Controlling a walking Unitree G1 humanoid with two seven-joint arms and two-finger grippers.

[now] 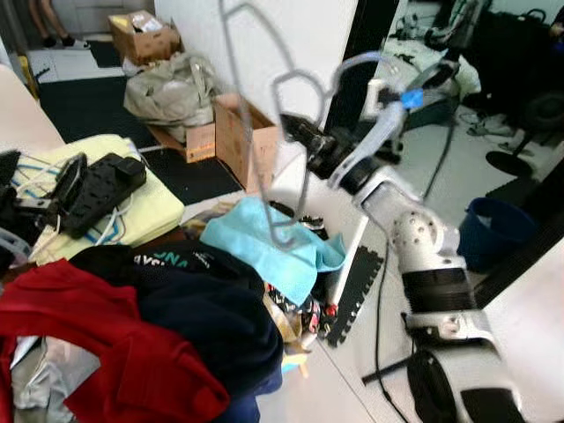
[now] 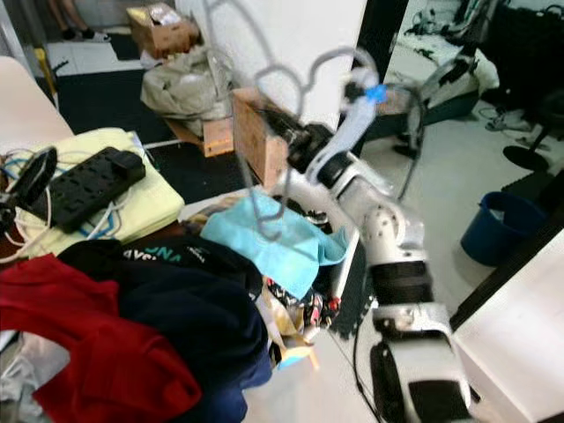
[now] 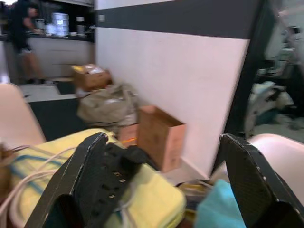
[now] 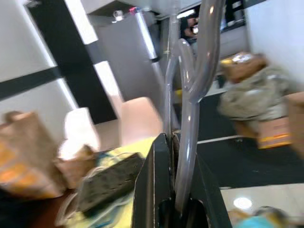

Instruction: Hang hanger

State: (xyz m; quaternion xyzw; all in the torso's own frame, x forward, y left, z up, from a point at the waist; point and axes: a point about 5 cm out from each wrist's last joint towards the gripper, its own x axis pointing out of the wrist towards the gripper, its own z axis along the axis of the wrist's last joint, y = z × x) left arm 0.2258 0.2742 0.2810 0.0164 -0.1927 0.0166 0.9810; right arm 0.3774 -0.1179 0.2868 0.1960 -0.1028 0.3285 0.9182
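Right wrist view: right gripper [image 4: 173,190] fingers clamped together on the grey wire hanger [image 4: 190,95], long axis rising away from the fingers. Head views: right arm raised and extended forward, hanger [image 1: 282,132] aloft above the turquoise cloth [image 1: 269,247]. Left gripper [image 3: 166,185] fingers wide apart, empty, over the power strip [image 1: 101,185].

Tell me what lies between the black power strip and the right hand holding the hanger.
In the left eye view, between the power strip on its yellow towel and the right hand gripping the grey hanger, stands a brown cardboard box on the dark floor mat.
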